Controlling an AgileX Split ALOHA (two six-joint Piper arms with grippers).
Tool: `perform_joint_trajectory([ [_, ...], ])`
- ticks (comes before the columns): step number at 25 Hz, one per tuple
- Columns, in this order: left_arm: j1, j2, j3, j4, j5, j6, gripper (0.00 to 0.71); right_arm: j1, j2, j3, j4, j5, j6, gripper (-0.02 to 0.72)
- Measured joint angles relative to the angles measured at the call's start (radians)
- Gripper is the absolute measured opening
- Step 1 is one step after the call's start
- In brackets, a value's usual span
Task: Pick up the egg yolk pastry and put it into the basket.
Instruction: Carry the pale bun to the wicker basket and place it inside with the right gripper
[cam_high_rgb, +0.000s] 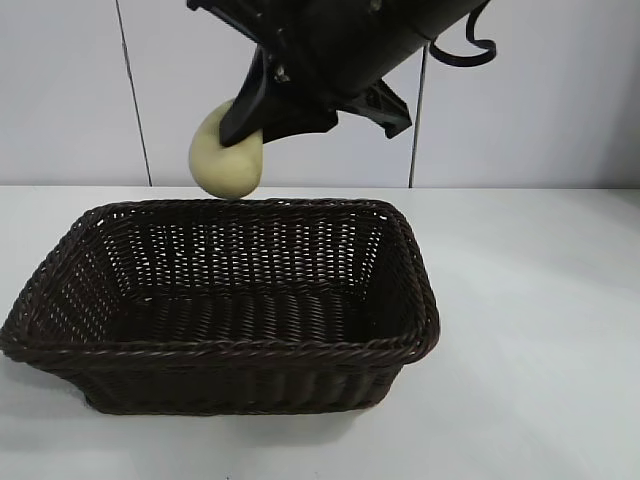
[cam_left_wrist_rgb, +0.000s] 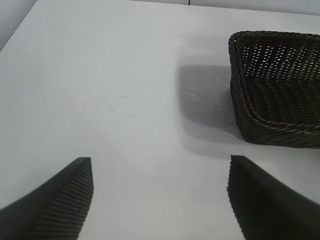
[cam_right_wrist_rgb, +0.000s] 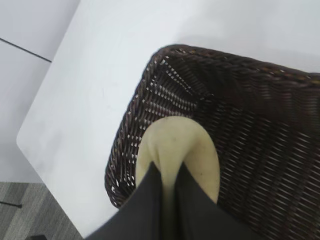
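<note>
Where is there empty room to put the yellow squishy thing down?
The dark brown woven wicker basket has a bare floor. The white table beside it is bare too. Only the far rim is crowded, under the right tool squeezing the pale yellow pastry.

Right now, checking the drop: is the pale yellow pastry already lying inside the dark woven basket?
No, the right gripper holds the pastry above the basket.

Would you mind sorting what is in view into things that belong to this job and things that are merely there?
Part of the job:
- egg yolk pastry, pinched in the right hand above the basket
- basket, nothing inside

Merely there:
- white table
- left hand, open, idle beside the basket
</note>
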Motion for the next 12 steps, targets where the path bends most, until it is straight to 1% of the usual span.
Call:
perform_joint_trajectory([
  [4, 0.000, 0.000, 0.000, 0.000, 0.000, 0.000, 0.543, 0.041, 0.073, -0.005, 0.017, -0.045, 0.010, 0.024],
  [8, 0.000, 0.000, 0.000, 0.000, 0.000, 0.000, 0.543, 0.046, 0.157, -0.006, 0.028, -0.113, 0.011, 0.024],
  [12, 0.000, 0.000, 0.000, 0.000, 0.000, 0.000, 0.543, 0.047, 0.215, -0.006, 0.030, -0.129, 0.011, 0.024],
])
